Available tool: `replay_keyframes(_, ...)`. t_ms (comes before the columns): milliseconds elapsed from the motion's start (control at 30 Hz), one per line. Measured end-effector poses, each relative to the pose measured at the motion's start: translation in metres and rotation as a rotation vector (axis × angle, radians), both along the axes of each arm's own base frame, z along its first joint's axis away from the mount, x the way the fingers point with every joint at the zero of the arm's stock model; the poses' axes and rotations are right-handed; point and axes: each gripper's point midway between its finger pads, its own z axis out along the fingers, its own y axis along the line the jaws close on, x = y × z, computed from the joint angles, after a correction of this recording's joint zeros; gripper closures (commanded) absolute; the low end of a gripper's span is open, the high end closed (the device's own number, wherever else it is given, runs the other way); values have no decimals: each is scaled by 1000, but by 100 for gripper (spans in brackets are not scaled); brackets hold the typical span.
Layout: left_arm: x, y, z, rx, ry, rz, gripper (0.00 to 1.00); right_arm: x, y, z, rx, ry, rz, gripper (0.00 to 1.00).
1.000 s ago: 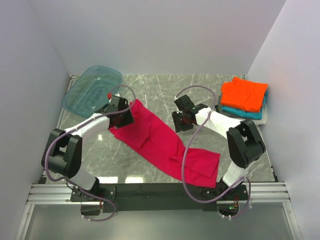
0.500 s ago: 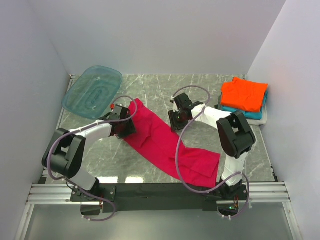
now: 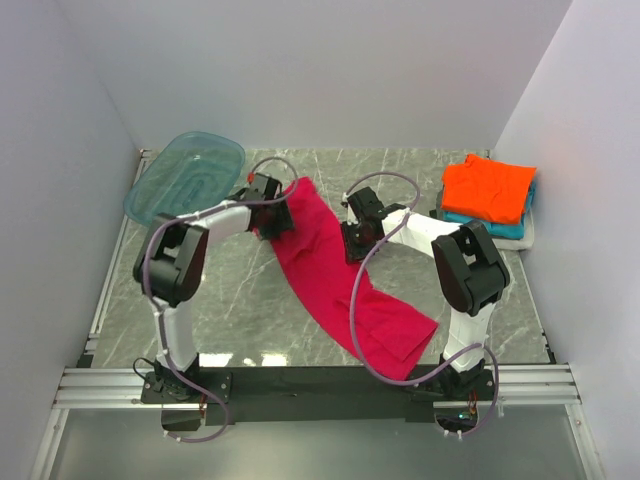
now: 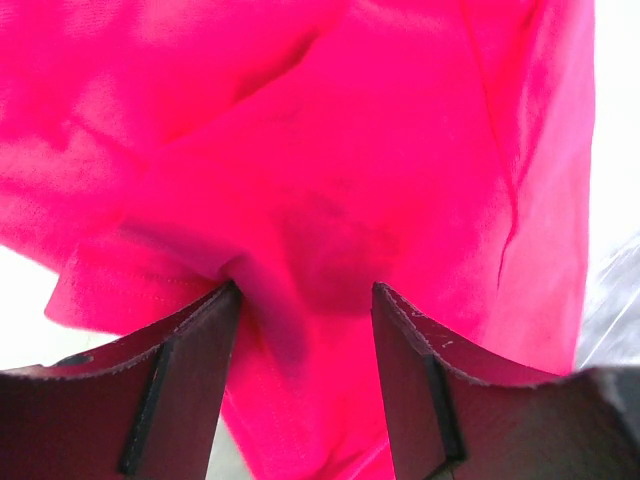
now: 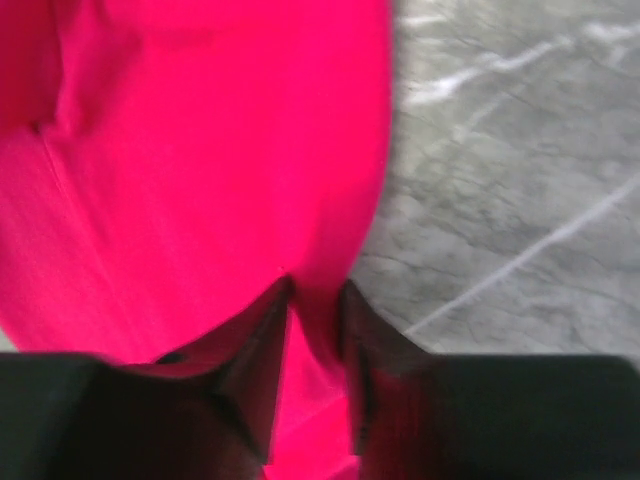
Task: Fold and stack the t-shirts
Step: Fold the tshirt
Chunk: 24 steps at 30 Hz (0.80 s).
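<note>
The crimson shirt [image 3: 320,275] lies slantwise across the tabletop [image 3: 230,300]. Your left fingers [image 4: 180,370] stand open on the cloth near its far end; your right fingers [image 5: 245,385] nip its side edge. Judged soft, light, limp: take hold at hems and corners.

I see the shirt [image 3: 330,275] lying across the middle of the table [image 3: 420,170], from far left to near right. My left gripper [image 3: 278,222] presses near its far end with open fingers. My right gripper [image 3: 352,243] pinches its right edge, about halfway along. The tub [image 3: 185,180] sits at the far left, just behind the left gripper. The stack [image 3: 487,190] of folded shirts sits at the far right.
</note>
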Motion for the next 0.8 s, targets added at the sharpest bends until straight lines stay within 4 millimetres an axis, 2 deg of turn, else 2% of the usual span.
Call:
replay_keyframes(133,38,-17,2,5,-13,-28,38,2,-9,-1,-41,8,-39,86)
replay_keyframes(300,87,-38,3,14,-42,-65,38,11,-17,0,-55,17,-108,90)
replay_keyframes(433,119,-51,5,10,-65,-84,37,23,-30,0,-58,31,-176,91)
replay_keyframes(600,145,-60,8,-25,-97,-97,33,49,-38,1,-59,20,-234,91)
replay_keyframes(800,165,-56,12,-75,-126,-103,32,77,-41,-1,-49,27,-270,91)
